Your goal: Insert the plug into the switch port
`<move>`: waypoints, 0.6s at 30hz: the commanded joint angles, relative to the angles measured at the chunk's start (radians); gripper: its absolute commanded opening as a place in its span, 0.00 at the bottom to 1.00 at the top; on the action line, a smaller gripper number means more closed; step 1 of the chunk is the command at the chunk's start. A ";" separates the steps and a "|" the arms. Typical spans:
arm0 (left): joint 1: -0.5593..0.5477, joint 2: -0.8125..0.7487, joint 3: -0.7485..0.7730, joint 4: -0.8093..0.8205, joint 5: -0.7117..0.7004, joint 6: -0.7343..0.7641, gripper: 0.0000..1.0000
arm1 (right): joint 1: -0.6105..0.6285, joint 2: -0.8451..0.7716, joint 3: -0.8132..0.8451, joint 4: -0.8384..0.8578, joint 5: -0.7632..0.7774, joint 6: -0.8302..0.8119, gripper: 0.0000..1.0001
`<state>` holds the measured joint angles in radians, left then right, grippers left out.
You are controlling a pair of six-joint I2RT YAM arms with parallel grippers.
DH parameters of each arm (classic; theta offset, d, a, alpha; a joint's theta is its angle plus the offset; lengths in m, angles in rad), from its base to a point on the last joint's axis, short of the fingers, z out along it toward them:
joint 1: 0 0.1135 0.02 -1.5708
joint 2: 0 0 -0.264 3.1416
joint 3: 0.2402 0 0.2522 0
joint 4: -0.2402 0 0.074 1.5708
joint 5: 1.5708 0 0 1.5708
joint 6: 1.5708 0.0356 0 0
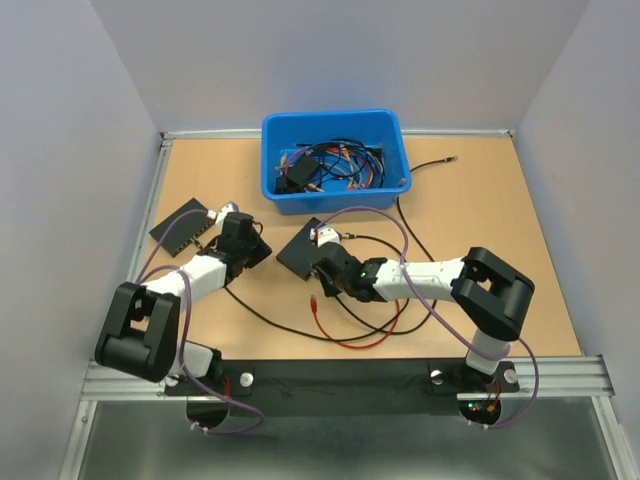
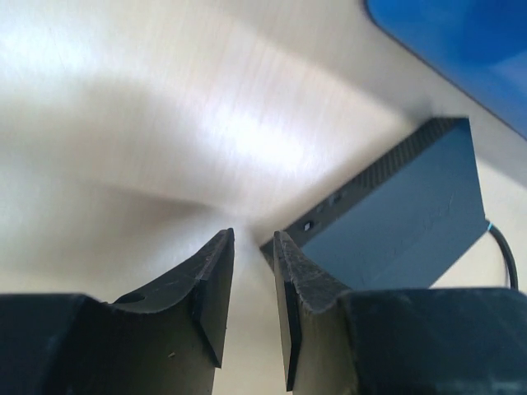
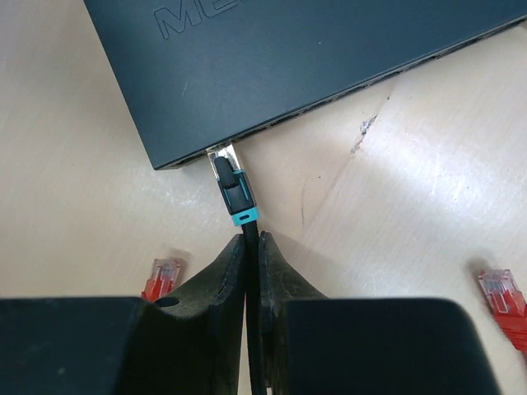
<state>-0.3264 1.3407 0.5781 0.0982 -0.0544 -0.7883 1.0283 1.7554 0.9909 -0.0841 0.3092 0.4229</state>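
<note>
Right gripper (image 3: 249, 240): clamped on black cable (image 3: 247, 231), whose teal-banded connector (image 3: 234, 188) meets switch (image 3: 313, 58) edge, mid-counter (image 3: 395, 189). Plug (image 3: 161, 276): red, loose on counter left of fingers; another red plug (image 3: 502, 296) at right. Left gripper (image 2: 254, 239): slightly parted, empty, left of switch.

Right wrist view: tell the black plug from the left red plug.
The black plug has a teal band; the red plug is red. The black plug's tip meets the switch; the red plug lies loose on the table. The right gripper pinches the black plug's cable; the red plug is unheld. Both point roughly toward the switch.
</note>
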 commanded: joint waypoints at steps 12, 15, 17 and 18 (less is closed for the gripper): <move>-0.002 0.178 0.131 0.072 0.050 0.034 0.25 | -0.004 -0.002 0.009 0.104 -0.047 -0.036 0.01; -0.011 0.186 0.111 0.084 0.080 0.026 0.14 | -0.004 0.010 0.017 0.107 -0.041 -0.036 0.00; -0.020 0.192 0.103 0.089 0.090 0.020 0.11 | -0.004 0.021 0.025 0.107 -0.039 -0.036 0.00; -0.025 0.192 0.100 0.090 0.093 0.020 0.09 | -0.004 0.024 0.028 0.107 -0.038 -0.035 0.00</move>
<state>-0.3363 1.5253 0.6945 0.1596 0.0113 -0.7643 1.0279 1.7721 0.9791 -0.0467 0.2615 0.3977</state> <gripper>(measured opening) 0.113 0.138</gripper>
